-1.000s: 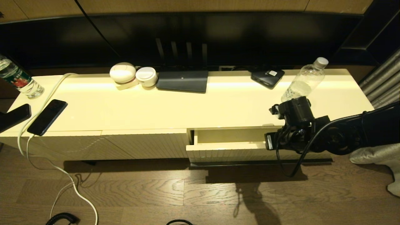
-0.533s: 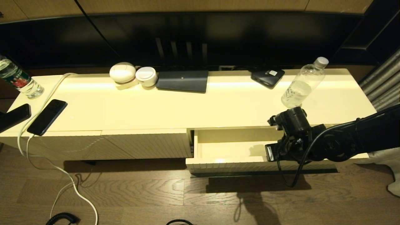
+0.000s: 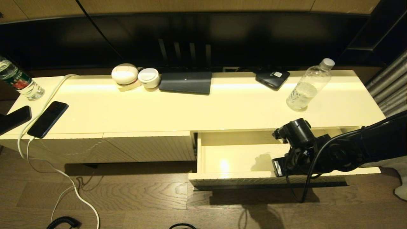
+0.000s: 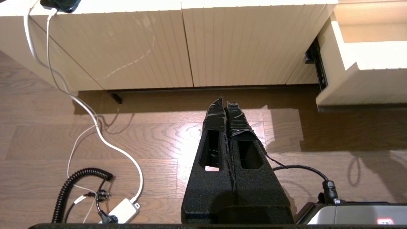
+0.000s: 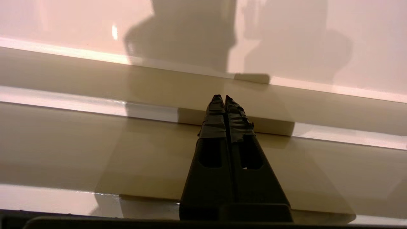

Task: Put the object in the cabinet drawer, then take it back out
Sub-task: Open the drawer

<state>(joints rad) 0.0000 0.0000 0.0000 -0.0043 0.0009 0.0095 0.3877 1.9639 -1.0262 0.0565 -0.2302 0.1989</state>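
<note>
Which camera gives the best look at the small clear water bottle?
The head view: the small clear plastic water bottle with its pale cap stands whole on the cream cabinet top. Neither the left wrist view nor the right wrist view shows it.

- In the head view, the right arm (image 3: 349,149) covered the right part of the cabinet drawer (image 3: 235,159), so the floor beneath it could not be seen.
- The right gripper (image 5: 221,98) had its fingertips hidden behind the wrist in that view; only the right wrist view showed them pressed together.
- The labelled bottle (image 3: 17,81) was cut off by the left edge.
- A dark phone (image 3: 12,119) was also clipped there.
- The drawer's dark handle strip (image 3: 270,185) showed only in part under the arm.
</note>
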